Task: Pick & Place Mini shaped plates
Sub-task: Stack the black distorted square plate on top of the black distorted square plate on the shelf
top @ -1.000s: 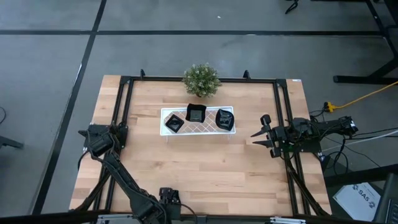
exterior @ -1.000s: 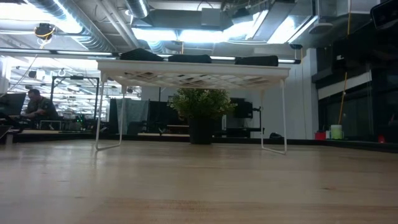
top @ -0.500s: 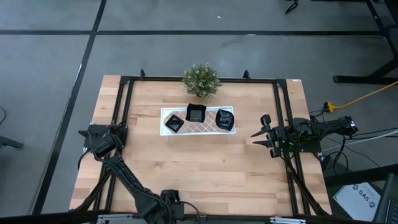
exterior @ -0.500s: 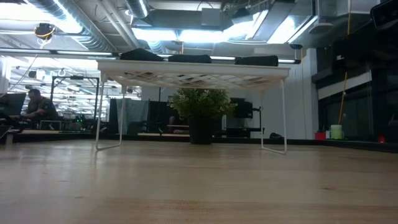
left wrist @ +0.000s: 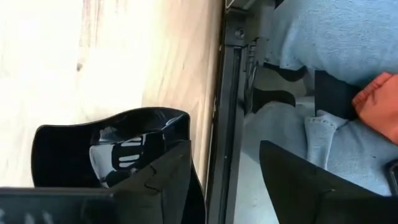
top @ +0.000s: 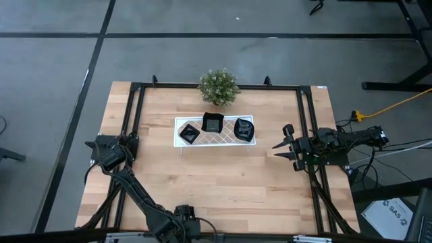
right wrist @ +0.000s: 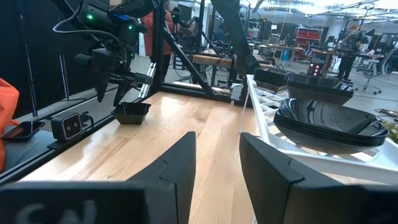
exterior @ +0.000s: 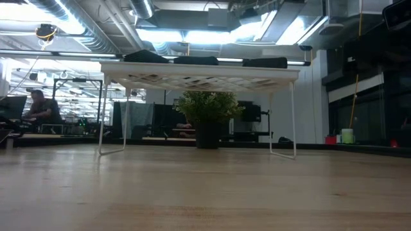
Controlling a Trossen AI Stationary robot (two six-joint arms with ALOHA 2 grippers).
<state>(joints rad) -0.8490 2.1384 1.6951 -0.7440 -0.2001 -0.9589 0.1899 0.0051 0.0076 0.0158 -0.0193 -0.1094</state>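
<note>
**Change noted:** Over the last second the left gripper point(top: 183, 217) has shifted slightly along the desk's near edge. Nothing else on the desk has moved.

**Desk** point(top: 202, 182): wooden, with a potted plant point(top: 218, 86) at the middle of the far edge.

**Tray** point(top: 219, 140): white, raised on legs, just in front of the plant. It carries three lots of mini shaped plates point(top: 212, 123). The right wrist view shows at least one lot as a stack.

**Single plate** point(left wrist: 68, 149): sits flat on the desk close to the near edge.

- It is judged light, rigid and breakable.
- The glossy glaze is likely slippery.
- The raised rim is the sensible place to grip, with one finger inside and one outside.
- Stacked plates may lift together.

**Left gripper:** the arm is folded back along the near edge, with the gripper low over the single plate.

- The jaws stand partly open and hold nothing.
- The plate lies beside one finger, not between the two.
- Contact between plate and finger cannot be determined.
- A person's legs point(left wrist: 336, 37) are visible beyond the edge.

**Right gripper** point(top: 287, 147): waits at the right edge, level with the tray and apart from it. It points across the desk with its jaws parted and empty.
</note>
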